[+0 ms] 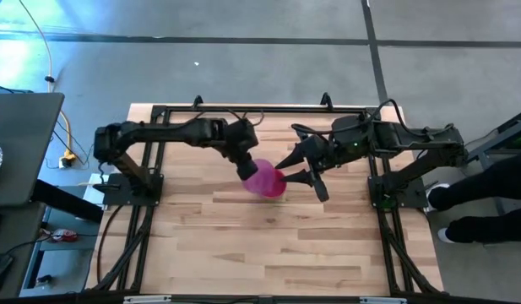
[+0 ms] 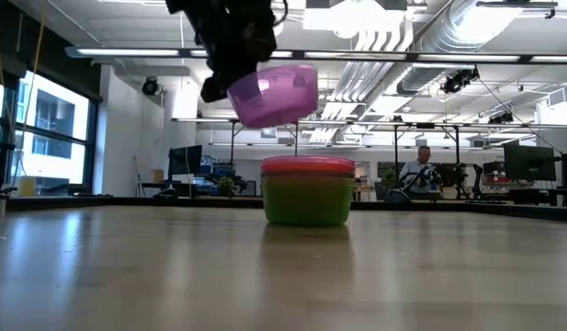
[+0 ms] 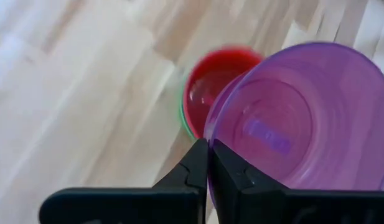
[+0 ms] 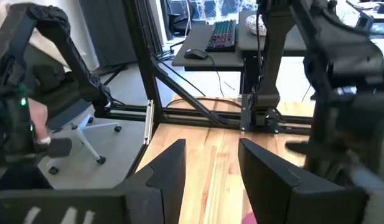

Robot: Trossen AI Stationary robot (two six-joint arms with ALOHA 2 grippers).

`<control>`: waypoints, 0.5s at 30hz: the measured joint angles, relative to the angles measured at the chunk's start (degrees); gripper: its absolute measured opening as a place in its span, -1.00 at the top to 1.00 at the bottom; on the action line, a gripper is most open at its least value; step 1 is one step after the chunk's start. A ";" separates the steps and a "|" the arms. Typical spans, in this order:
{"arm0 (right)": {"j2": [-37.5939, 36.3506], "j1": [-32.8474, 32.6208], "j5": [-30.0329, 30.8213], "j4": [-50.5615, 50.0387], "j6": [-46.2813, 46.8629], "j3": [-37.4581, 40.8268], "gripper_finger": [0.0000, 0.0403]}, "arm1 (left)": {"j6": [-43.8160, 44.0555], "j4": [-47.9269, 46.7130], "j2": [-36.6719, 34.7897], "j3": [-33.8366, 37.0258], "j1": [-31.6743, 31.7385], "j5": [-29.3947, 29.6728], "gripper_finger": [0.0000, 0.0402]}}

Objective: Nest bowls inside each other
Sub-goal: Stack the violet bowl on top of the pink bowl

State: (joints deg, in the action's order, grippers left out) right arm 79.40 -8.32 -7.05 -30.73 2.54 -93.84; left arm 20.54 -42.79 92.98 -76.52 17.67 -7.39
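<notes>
A purple bowl (image 2: 274,94), pinker from above (image 1: 265,181), hangs tilted in the air in my left gripper (image 3: 208,163), which is shut on it. Just beneath it, a red bowl (image 2: 308,165) sits nested in a green bowl (image 2: 308,200) standing on the table. The left wrist view shows the red bowl (image 3: 216,87) and the green bowl's rim (image 3: 183,118). From above the held bowl hides only part of this stack. My right gripper (image 1: 299,173) hovers open just right of the held bowl, touching nothing. The yellow, teal and remaining bowls are out of view. My left gripper pinches the purple bowl's rim (image 3: 211,134) between its two fingers, one inside the bowl and one outside. The fingers slant down from above on the bowl's left side. The bowl is lifted clear and hangs tilted below them, above the red-and-green stack.
Bare wooden tabletop (image 1: 268,245) stretches toward the near edge. The black frame rails (image 1: 142,219) run along both sides. A person's legs (image 1: 480,198) stand beyond the table's right side. In the right wrist view my right gripper (image 4: 210,168) faces the left arm's base and a desk.
</notes>
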 joint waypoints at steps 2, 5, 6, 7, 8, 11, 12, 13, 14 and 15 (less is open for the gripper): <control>0.00 0.00 0.04 0.06 -0.06 0.00 0.30 | -0.14 0.11 2.08 -0.52 -0.07 -0.83 1.00; 0.00 0.00 0.07 -0.09 -0.02 0.00 0.30 | -1.11 -1.43 5.84 -2.92 -0.23 -1.16 1.00; 0.00 0.00 0.06 -0.30 -0.02 0.00 0.30 | -1.57 -1.79 7.29 -4.15 -0.50 -1.12 1.00; 0.00 0.00 0.07 -0.38 -0.02 0.00 0.30 | -2.13 -1.59 8.59 -5.54 -0.66 -1.11 1.00; 0.00 0.00 0.06 -0.39 -0.02 0.00 0.30 | -2.75 -2.45 9.67 -6.92 -0.76 -0.94 1.00; 0.00 0.00 0.06 -0.87 0.01 0.00 0.30 | -4.85 -4.12 12.85 -12.23 -0.86 -1.00 1.00; 0.00 0.00 0.04 -1.29 0.18 0.00 0.30 | -5.56 -5.25 13.86 -13.96 -0.90 -1.00 1.00; 0.00 0.00 0.09 -1.58 0.36 0.00 0.30 | -6.24 -6.56 14.77 -15.60 -0.90 -1.01 1.00; 0.00 0.00 0.08 -1.83 0.61 0.00 0.30 | -6.86 -7.10 15.80 -17.41 -0.89 -0.98 1.00; 0.00 0.00 0.08 -2.26 1.05 0.00 0.30 | -7.52 -7.44 16.77 -19.08 -0.87 -0.94 1.00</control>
State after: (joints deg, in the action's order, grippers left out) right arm 79.40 -8.32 -6.97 -32.99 3.59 -93.84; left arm 13.02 -50.22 109.75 -95.60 16.80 -8.33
